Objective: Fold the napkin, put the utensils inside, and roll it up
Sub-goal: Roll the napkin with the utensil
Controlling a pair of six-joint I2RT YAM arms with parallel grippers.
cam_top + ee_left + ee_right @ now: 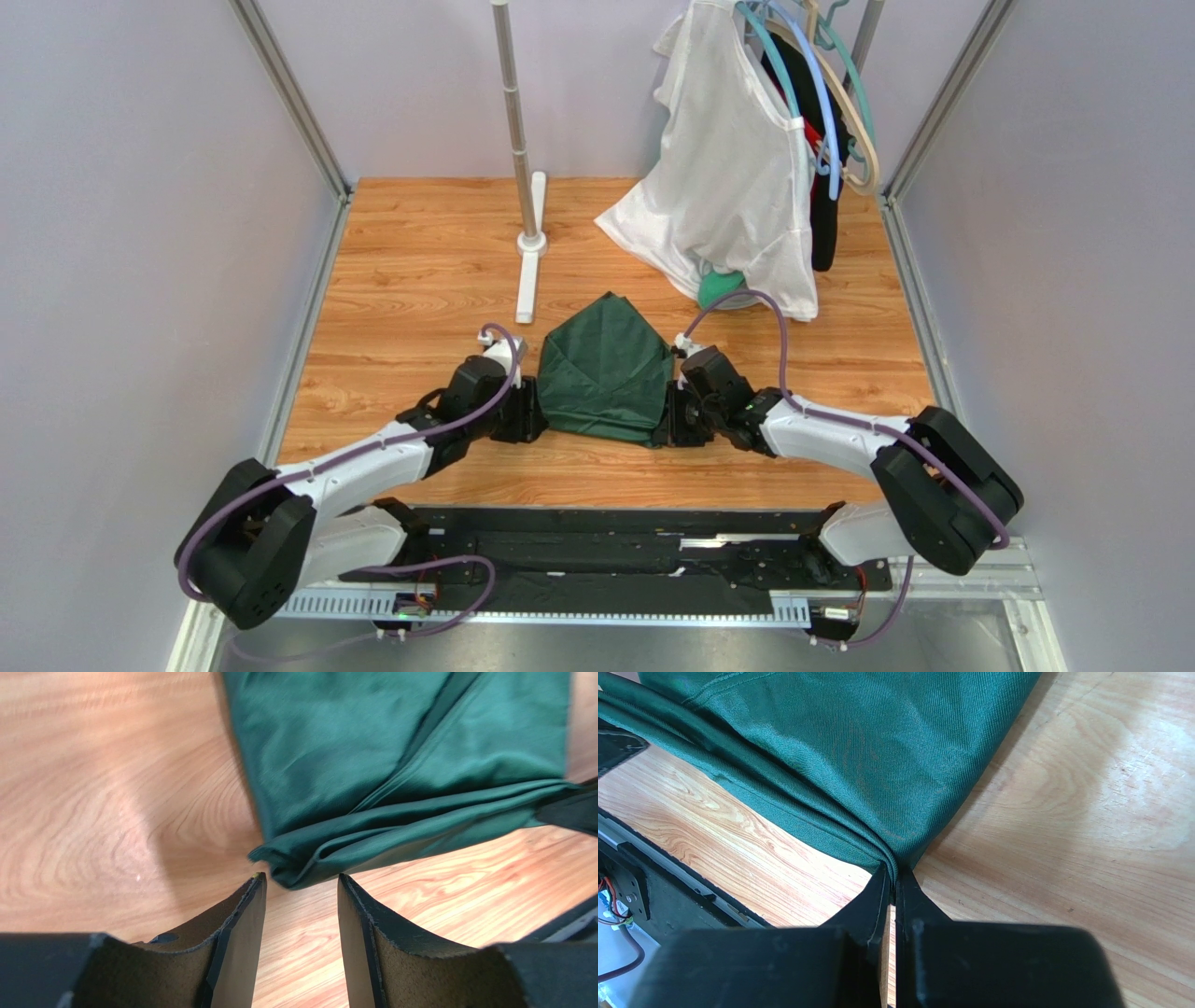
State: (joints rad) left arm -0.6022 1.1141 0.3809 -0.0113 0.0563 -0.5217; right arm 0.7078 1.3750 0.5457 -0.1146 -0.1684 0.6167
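Observation:
The dark green napkin [606, 371] lies folded on the wooden table, its point away from the arms. My left gripper [302, 882] stands open at its near left corner [295, 864]; the folded edge lies just beyond the fingertips, with nothing between them. My right gripper [893, 875] is shut on the napkin's near right corner, pinching several layers of cloth [878, 777]. In the top view the two grippers [522, 413] [679, 410] flank the napkin. The utensils are out of view.
A white stand pole [522, 154] rises at the back left of the napkin. A white garment [730, 182] on hangers hangs at the back right, with a brighter green cloth [721, 287] under it. A black rail [617, 539] runs along the near table edge.

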